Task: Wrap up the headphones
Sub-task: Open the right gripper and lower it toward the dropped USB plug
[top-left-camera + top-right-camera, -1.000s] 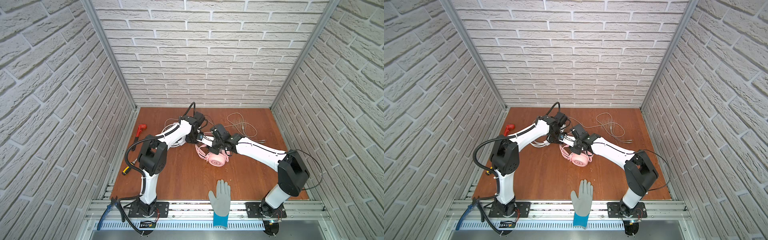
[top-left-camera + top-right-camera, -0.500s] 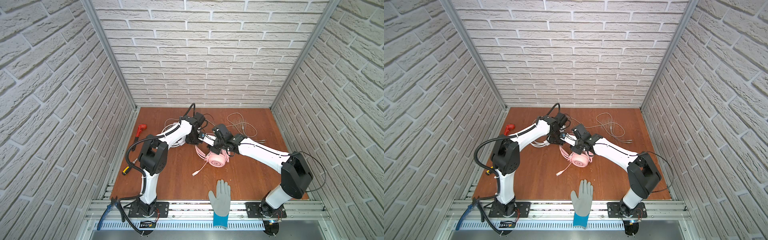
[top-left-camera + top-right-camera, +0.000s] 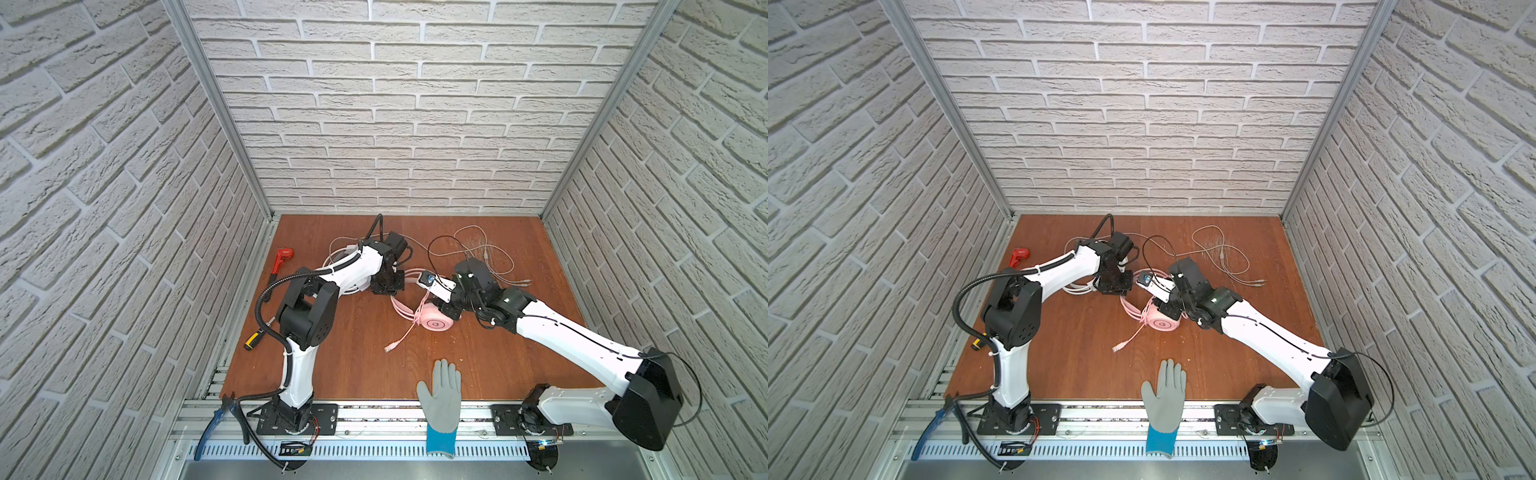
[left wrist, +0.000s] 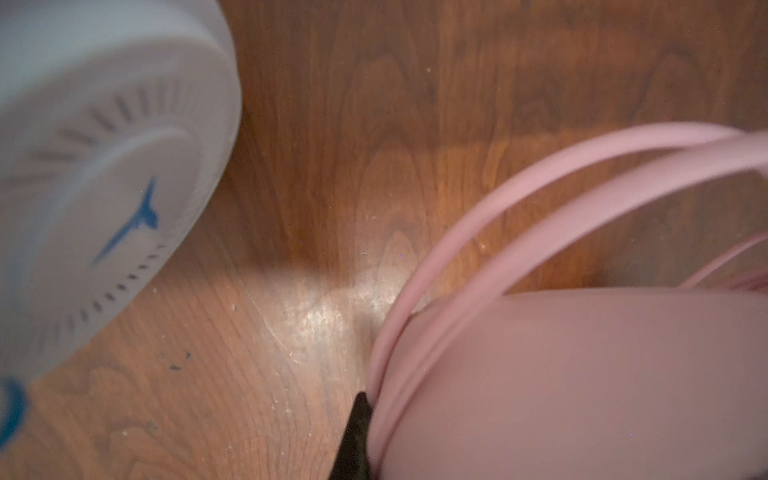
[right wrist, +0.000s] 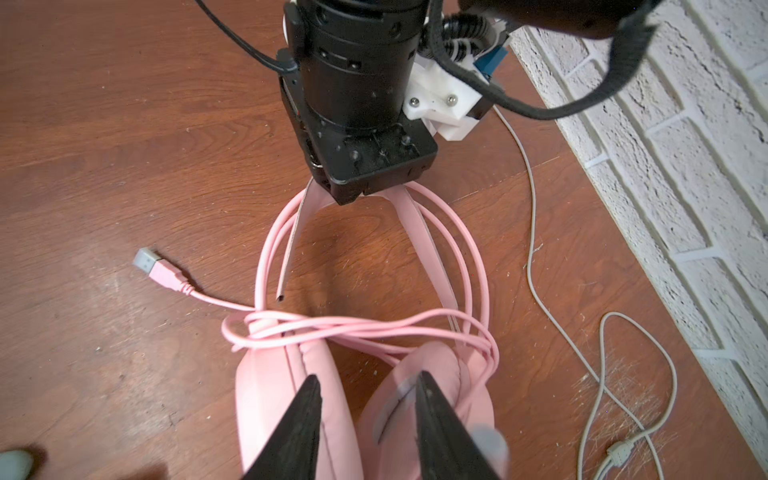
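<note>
The pink headphones [image 3: 436, 323] [image 3: 1163, 324] lie mid-table, earcups toward the front. In the right wrist view their thin pink cable [image 5: 332, 328] is looped several times across the headband just above the earcups [image 5: 270, 395]. The USB plug [image 5: 160, 272] [image 3: 388, 348] lies loose on the wood. My left gripper [image 3: 392, 291] is shut on the top of the pink headband; one black finger [image 4: 353, 436] shows against the band. My right gripper [image 5: 368, 380] [image 3: 448, 309] hangs open over the two earcups, holding nothing. The white headphones [image 3: 338, 257] lie under my left arm, one earcup [image 4: 104, 187] close by.
A loose grey cable [image 3: 490, 253] [image 5: 540, 291] sprawls at the back right near the brick wall [image 5: 665, 166]. A red wrench [image 3: 281, 257] and a yellow-handled screwdriver [image 3: 254, 338] lie along the left edge. A grey glove [image 3: 442, 395] overhangs the front edge; blue pliers [image 3: 212, 424] rest on the rail.
My right gripper has opened and drawn back a little from the headband. The pink cable's plug end has dropped onto the table in front of the earcups. The left gripper has stayed put.
</note>
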`<state>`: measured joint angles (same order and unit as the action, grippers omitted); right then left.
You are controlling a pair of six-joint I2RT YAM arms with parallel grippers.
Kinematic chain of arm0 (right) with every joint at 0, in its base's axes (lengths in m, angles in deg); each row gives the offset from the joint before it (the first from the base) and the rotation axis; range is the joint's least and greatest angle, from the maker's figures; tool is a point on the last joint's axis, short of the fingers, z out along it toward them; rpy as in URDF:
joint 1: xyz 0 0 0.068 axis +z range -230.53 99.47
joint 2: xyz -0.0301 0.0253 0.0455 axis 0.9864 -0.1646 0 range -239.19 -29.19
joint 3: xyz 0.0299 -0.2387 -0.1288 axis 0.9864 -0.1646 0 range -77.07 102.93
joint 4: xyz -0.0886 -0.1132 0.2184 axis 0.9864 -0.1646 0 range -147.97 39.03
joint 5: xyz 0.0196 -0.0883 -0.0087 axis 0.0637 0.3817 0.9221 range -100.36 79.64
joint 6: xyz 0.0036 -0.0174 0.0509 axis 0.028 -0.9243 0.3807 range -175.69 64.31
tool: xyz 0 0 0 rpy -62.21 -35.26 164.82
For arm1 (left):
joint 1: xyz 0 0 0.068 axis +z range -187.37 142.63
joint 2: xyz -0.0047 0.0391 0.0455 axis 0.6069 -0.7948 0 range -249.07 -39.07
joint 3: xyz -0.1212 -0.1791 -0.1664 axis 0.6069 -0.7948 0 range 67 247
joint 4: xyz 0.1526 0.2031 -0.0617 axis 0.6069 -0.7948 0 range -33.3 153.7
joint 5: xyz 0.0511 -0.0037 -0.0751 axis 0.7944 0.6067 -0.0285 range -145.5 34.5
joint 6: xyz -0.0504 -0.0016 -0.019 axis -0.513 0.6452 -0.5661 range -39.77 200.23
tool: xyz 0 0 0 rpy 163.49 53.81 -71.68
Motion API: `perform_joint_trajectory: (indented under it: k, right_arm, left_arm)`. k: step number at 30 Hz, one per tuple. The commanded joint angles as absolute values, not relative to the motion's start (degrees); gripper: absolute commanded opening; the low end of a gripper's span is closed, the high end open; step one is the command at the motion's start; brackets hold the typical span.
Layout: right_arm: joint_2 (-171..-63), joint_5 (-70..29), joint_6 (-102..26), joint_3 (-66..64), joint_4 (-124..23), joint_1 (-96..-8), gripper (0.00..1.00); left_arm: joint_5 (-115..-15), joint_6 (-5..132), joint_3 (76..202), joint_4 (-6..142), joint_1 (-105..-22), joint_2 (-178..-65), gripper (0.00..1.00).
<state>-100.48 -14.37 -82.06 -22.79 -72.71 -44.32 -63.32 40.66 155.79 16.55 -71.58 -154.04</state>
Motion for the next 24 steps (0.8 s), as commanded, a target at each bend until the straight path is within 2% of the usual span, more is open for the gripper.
perform_joint_trajectory:
  k: [1,4,11,19,24]
  right_arm:
    - [-97.0,-18.9,-83.8,-23.5,-73.3,-44.5,0.4]
    - [-95.7,-22.8,-86.9,-24.0,-76.5,-43.5,0.41]
    - [-96.4,-24.8,-93.4,-27.0,-77.1,-38.0,0.42]
    - [-105.5,-22.2,-99.1,-25.2,-76.8,-30.4,0.41]
    - [-106.7,-21.7,-98.7,-25.7,-74.5,-29.6,0.41]
  left_arm:
    - [-64.9,36.4,153.7,22.0,-71.2,-152.9,0.0]
    - [-63.9,34.8,152.4,23.6,-71.2,-153.0,0.0]
    - [-62.0,33.0,150.1,26.3,-71.2,-153.3,0.0]
    - [-61.4,32.0,148.6,28.0,-71.3,-152.7,0.0]
    - [-61.1,31.2,148.2,28.1,-72.4,-151.9,0.0]
